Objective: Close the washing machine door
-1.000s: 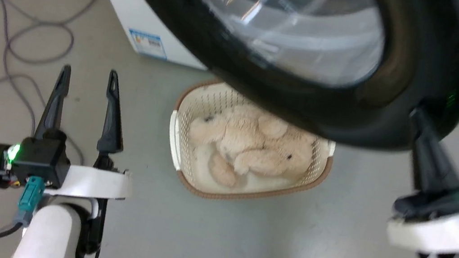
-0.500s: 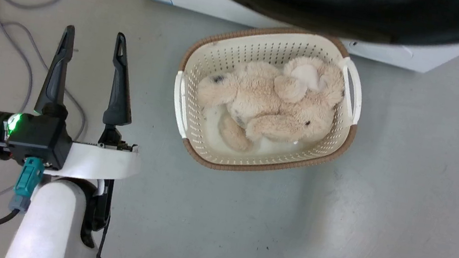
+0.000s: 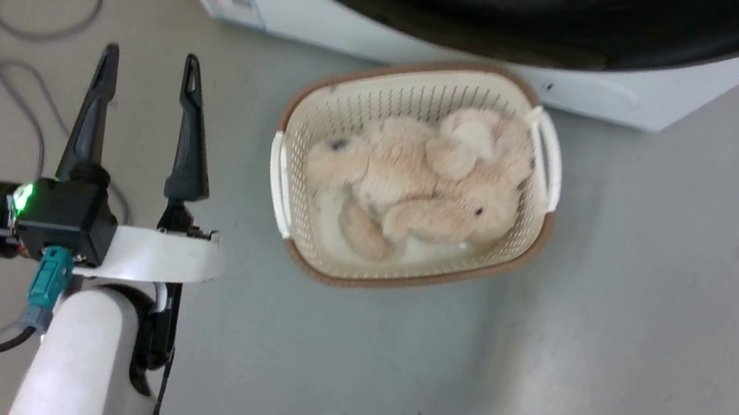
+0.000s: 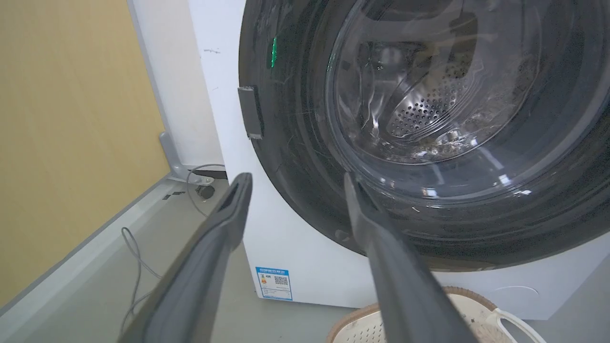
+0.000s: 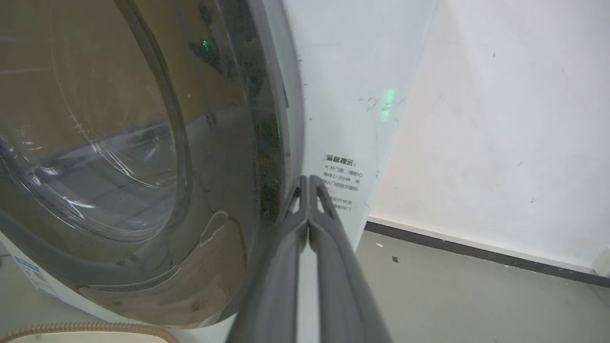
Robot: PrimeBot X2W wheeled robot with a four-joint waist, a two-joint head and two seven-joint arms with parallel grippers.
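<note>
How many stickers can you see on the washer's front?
2: a blue sticker at the lower left of the washing machine, and a printed notice right of the washing machine door. Others may be hidden.

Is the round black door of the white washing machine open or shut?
Shut, it seems: the glossy black round door lies flat against the front of the white washing machine. Latching cannot be told.

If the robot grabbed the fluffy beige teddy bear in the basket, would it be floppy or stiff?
Probably floppy: the fluffy beige teddy bear lies curled and slumped, its limbs folded to fit the cream perforated plastic basket. Its plush fur suggests soft stuffing, so it is likely light and squashy, not fragile. It shouldn't roll away.
</note>
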